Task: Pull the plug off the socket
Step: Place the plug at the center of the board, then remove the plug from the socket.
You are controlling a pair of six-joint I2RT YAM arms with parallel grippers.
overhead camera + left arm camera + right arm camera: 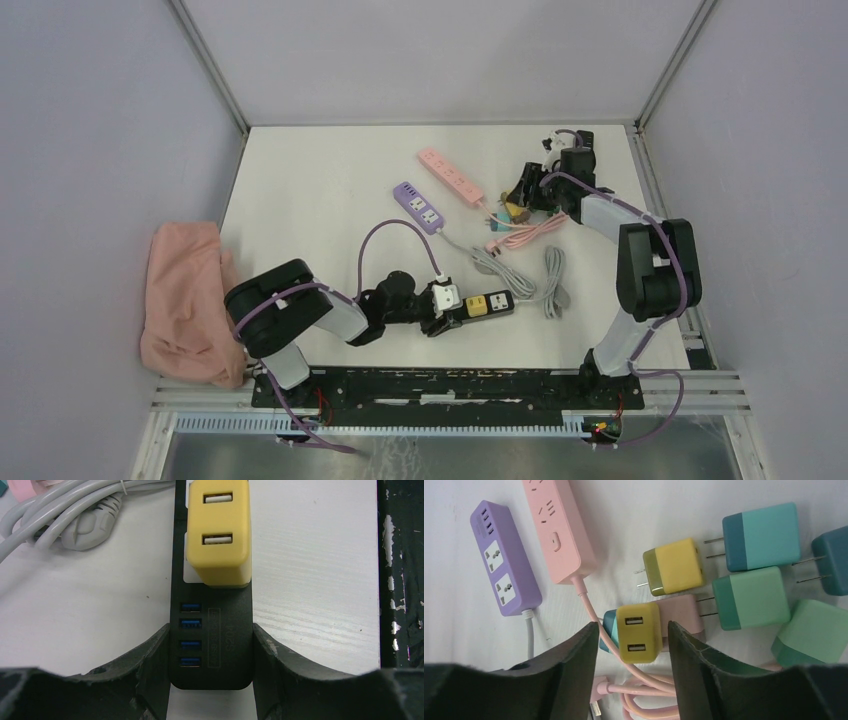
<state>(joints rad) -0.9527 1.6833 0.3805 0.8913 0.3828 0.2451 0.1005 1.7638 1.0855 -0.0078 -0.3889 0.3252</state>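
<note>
Crumpled pink cloth [185, 290] leftmost. Left gripper [210, 632] clamped on sides of matte black plastic power strip [227, 610], near centre. Boxy smooth yellow plug [218, 530], two USB slots, seated in strip. Right gripper [633, 628] spread wide above blocky two-tone chargers [761, 535], far right.

The plug [218, 530] is yellow, its socket strip [230, 645] black with blue ports [190, 623].

Embossed lettering on black strip [235, 630], seemingly illegible
</note>
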